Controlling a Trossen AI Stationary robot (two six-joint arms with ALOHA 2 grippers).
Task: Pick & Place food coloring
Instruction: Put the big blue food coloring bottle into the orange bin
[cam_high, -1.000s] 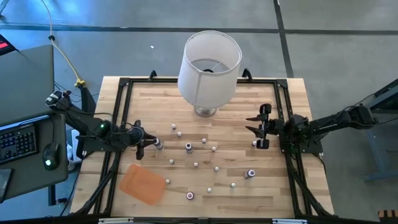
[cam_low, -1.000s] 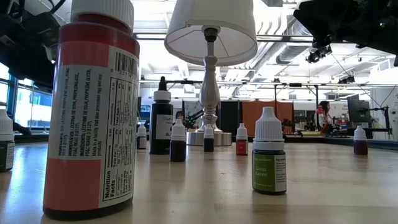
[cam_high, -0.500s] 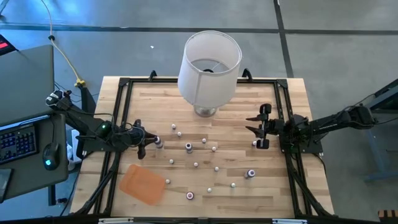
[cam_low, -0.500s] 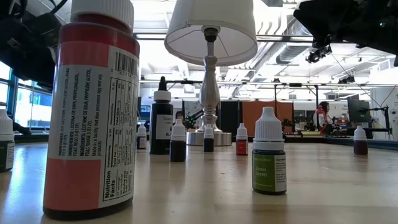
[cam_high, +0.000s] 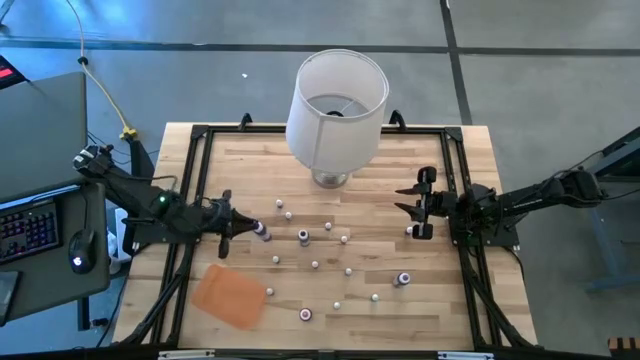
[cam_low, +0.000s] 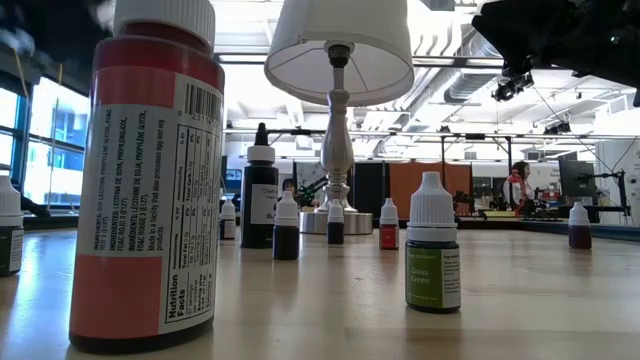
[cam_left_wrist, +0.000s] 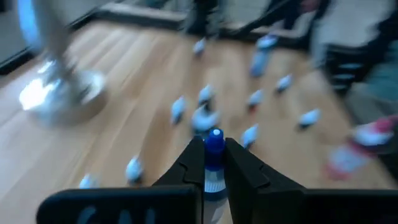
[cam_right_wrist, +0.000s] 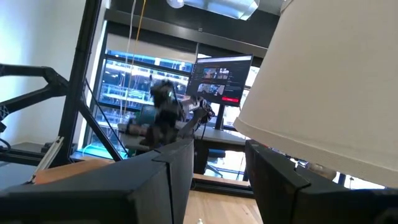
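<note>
The left gripper (cam_high: 243, 227), near the table's (cam_high: 440, 300) left edge, has just closed its fingers (cam_left_wrist: 244, 167) on a blue-capped food coloring bottle (cam_left_wrist: 214, 149), and is already lifting it, while the right gripper (cam_high: 417, 205) waits open by the right edge.

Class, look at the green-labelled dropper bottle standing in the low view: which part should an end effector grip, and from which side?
Grip the green-labelled bottle across its straight body, below the white cap, coming down from above. It stands upright with free table around it, and the tapered cap would likely slip.
</note>
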